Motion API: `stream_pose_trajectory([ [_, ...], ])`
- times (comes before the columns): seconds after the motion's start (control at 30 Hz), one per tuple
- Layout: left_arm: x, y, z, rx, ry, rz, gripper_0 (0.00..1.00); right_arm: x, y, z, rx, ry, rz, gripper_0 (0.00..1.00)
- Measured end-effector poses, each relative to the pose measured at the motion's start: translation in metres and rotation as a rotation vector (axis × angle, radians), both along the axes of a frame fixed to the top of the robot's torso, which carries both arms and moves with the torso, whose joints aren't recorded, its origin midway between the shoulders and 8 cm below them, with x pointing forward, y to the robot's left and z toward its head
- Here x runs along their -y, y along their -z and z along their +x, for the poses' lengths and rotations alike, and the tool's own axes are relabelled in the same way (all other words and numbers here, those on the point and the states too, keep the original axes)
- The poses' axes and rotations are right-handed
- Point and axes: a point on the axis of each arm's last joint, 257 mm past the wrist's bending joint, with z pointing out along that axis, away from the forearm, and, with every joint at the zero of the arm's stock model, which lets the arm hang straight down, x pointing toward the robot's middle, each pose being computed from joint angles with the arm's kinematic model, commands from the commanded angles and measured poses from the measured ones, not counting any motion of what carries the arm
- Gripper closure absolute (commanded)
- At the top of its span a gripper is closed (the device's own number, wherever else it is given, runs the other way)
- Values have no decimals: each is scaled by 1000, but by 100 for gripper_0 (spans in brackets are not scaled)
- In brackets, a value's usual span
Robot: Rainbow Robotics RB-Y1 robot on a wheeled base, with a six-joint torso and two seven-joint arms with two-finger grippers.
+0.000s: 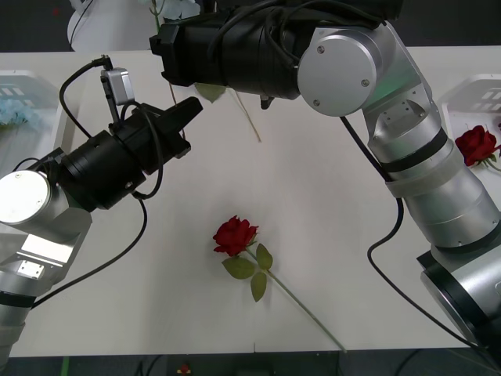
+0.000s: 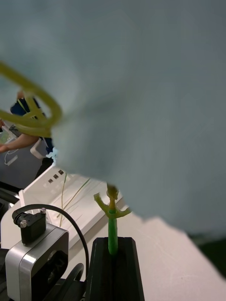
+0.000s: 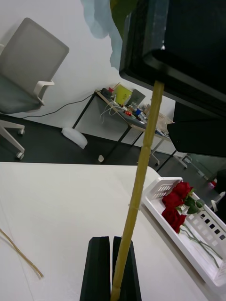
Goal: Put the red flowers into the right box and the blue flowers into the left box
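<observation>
Front view: both hands meet mid-air over white desk [image 1: 329, 235], left hand [image 1: 184, 117] & right hand [image 2: 113, 263] each pinching pale blue fluffy flower's [image 2: 141, 94] green stem [image 3: 141, 188], prob. handover toward left white plastic box [image 1: 31, 94].

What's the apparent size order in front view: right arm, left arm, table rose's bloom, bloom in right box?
1. right arm
2. left arm
3. Tie: the blooms of the table rose and the boxed rose in the right box look alike.
The arms sit nearer the camera, so this ranks looks only.
</observation>
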Motion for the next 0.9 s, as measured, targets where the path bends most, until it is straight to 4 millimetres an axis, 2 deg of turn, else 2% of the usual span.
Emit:
stream_pose_trajectory([
  [0.03,0,0,0,0,0,0,100,0,0,0,0,0,0,63],
  [0.07,0,0,0,0,0,0,100,0,0,0,1,1,0,54],
  [0.13,0,0,0,-1,0,0,100,0,0,0,1,1,0,31],
  [0.17,0,0,0,-1,0,0,100,0,0,0,2,2,0,20],
  [0.27,0,1,0,-2,-1,-1,100,1,0,1,3,3,-1,5],
  [0.37,-4,1,2,-4,-9,-2,100,4,1,2,2,6,-4,0],
  [0.47,-18,4,10,-8,-41,5,100,10,2,4,-9,5,-7,0],
  [0.57,-45,16,23,-5,-70,88,100,20,11,4,-36,-2,-30,0],
  [0.67,-75,28,34,-20,-42,201,100,39,38,4,-78,-1,-136,0],
  [0.8,-130,28,62,-57,-81,273,100,68,66,-2,-128,-5,-269,0],
  [0.9,-159,33,79,-87,-125,345,100,93,87,-8,-166,-6,-378,0],
])
